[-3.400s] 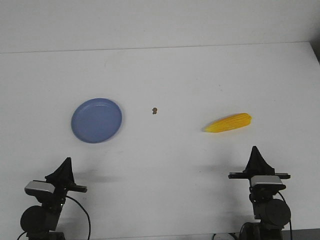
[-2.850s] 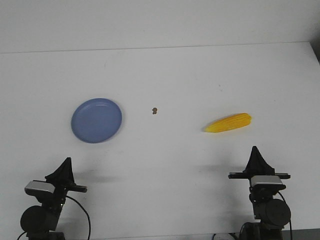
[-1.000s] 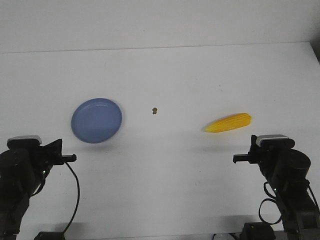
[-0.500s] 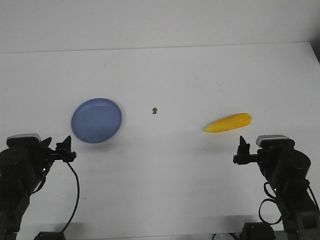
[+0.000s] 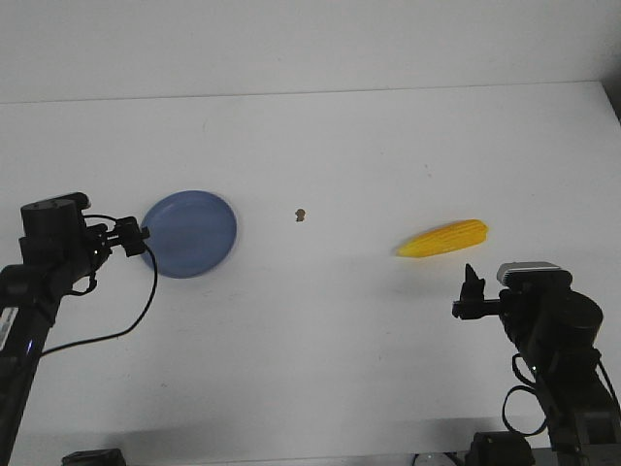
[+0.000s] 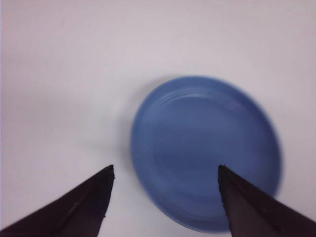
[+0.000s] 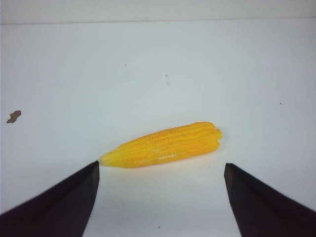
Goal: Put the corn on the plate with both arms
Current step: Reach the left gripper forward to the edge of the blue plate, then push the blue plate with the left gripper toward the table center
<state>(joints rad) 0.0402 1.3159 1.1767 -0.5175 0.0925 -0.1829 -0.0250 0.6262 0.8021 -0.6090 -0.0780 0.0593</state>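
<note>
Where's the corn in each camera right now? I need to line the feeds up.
Front view: the corn lies on the table's right half, beyond the right gripper.
Left wrist view: not in it; only the plate shows.
Right wrist view: the corn lies centred, ahead of the open fingers.
Shared landmark: the small brown speck, also in the right wrist view.

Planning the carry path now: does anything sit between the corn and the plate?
Only a small brown speck lies on the table between the corn and the plate, slightly beyond the straight line. Nothing else shows.
</note>
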